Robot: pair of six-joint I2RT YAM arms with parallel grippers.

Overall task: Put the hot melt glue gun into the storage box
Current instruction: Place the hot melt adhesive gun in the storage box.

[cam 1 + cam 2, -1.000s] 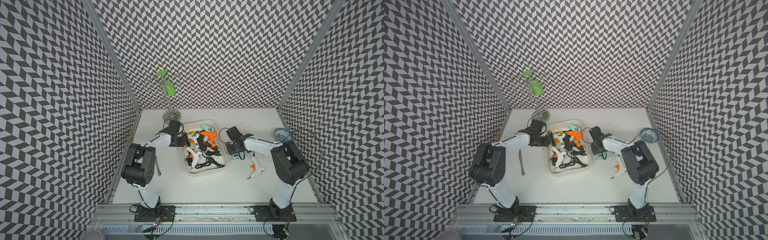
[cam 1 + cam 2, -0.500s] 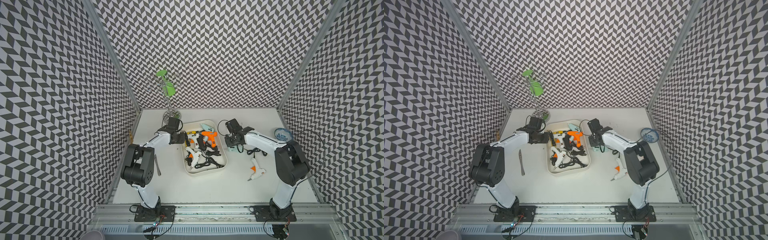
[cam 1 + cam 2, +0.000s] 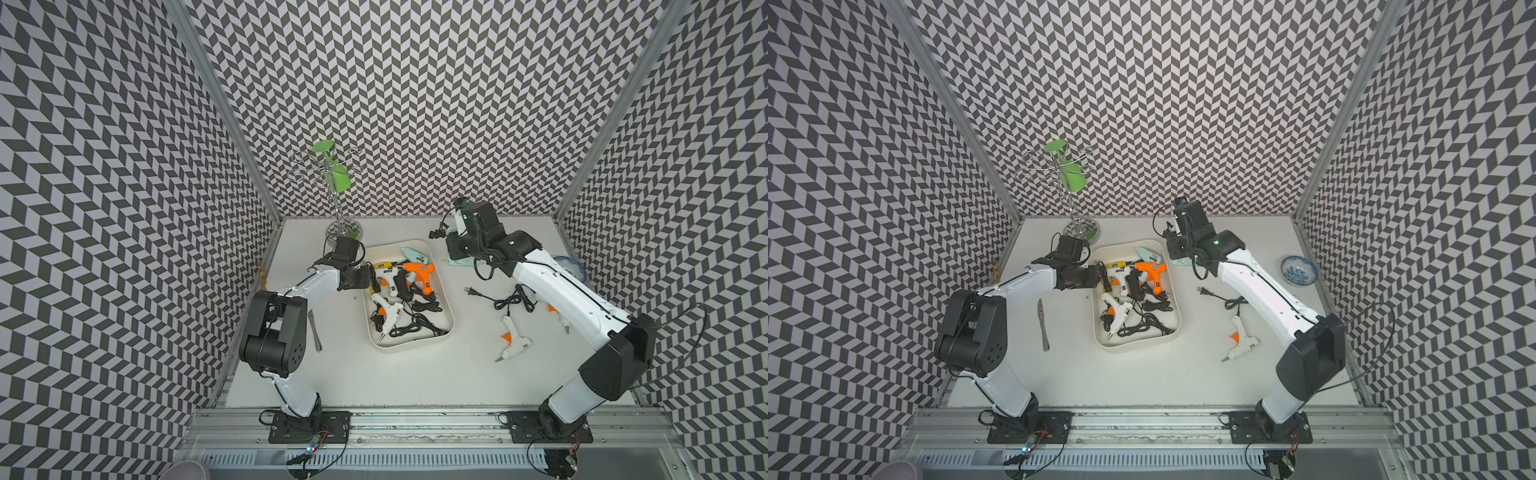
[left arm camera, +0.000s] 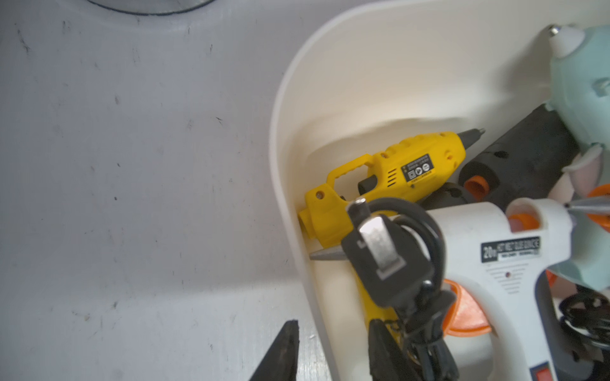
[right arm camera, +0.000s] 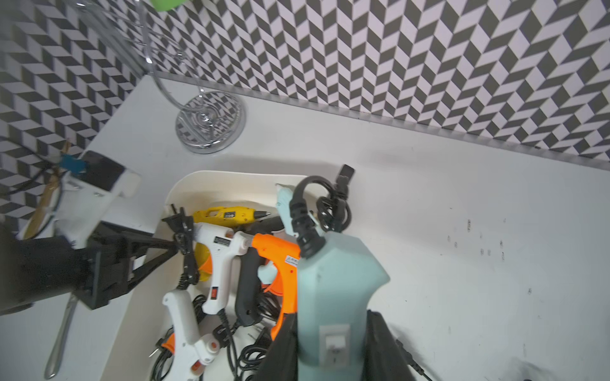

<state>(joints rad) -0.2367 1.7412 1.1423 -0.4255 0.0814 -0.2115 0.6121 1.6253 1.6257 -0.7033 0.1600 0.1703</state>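
My right gripper (image 5: 331,316) is shut on the handle of a mint-green hot melt glue gun (image 5: 333,280), held in the air with its black cord bundled on top. In both top views it hangs just right of the far right corner of the cream storage box (image 3: 451,328) (image 3: 1179,324). Several glue guns and cords lie in the box. My left gripper (image 4: 333,325) (image 3: 368,272) is open astride the box's left wall (image 4: 280,132), with one finger outside and one inside by a yellow gun (image 4: 412,165). A white glue gun (image 3: 513,343) lies on the table.
A wire cup rack with a green cup (image 3: 332,178) stands at the back left. A blue-patterned bowl (image 3: 1298,270) sits at the right wall. A metal knife (image 3: 1043,324) lies left of the box. A loose black cord and plug (image 3: 478,293) lie under my right arm.
My right gripper closed on the mint glue gun, lifted it off the table and carried it back and slightly left toward the box. My left gripper stayed nearly still at the box wall.
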